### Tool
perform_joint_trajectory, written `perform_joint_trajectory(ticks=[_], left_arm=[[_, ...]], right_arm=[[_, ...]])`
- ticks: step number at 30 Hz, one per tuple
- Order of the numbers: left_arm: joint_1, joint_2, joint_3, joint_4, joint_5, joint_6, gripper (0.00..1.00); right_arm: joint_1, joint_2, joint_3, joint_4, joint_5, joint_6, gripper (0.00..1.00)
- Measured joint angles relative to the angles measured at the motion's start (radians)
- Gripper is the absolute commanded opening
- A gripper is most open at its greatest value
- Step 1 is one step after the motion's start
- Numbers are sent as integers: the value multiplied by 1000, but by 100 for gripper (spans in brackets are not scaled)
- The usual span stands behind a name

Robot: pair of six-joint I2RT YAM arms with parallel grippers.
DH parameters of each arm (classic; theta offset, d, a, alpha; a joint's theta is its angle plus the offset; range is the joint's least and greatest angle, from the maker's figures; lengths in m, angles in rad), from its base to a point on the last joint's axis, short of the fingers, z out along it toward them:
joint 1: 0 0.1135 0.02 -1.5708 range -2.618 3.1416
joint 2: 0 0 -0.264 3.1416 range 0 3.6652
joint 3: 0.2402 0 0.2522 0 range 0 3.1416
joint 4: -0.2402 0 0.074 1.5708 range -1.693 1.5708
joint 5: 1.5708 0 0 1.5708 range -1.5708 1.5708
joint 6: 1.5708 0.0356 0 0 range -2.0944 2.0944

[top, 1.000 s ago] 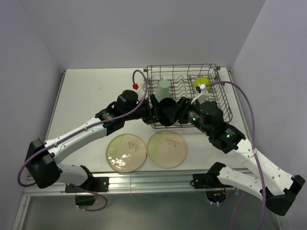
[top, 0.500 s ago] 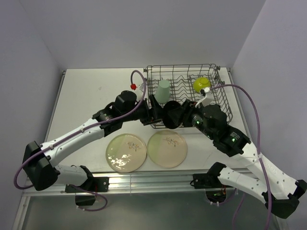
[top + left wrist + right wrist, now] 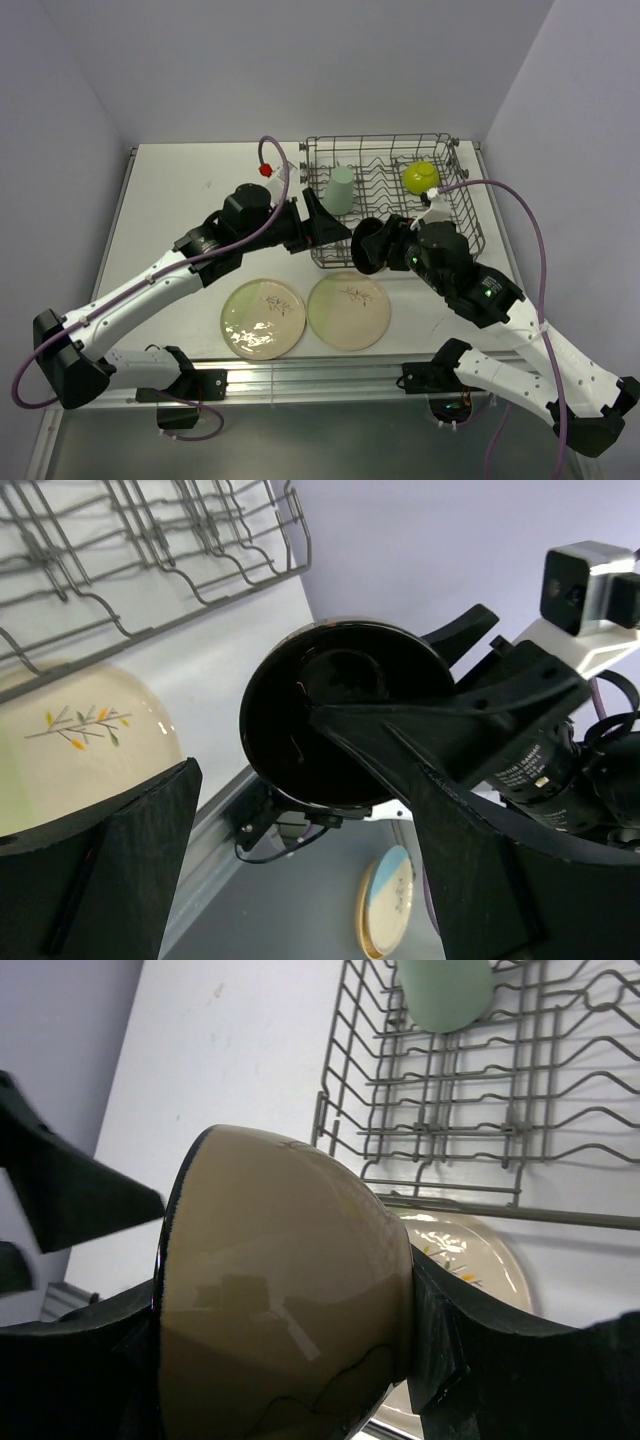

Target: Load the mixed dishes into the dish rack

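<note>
The left gripper (image 3: 336,226) had drawn back, jaws wide apart, leaving the small dark cup (image 3: 367,246) clamped in the right gripper (image 3: 285,1350) alone, seemingly ready for the dish rack (image 3: 380,138).

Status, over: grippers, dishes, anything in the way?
Right gripper shut on small dark cup beside dish rack. Left gripper open, empty, crowding the cup. Two plates on table.

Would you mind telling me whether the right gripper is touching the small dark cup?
Touching. The right wrist view shows the right gripper with fingers pressed against both sides of the small dark cup.
</note>
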Motion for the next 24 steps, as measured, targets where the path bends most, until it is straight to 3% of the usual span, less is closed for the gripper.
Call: perform_joint_trajectory(ticks=[9,24], left_arm=[[9,-95,6,-100,-118,56,91],[19,-251,-135,-122,-189,130,90]], right_arm=[[-13,67,84,-125,167,-60,0],[-253,490,389,-256,542,-290,0]])
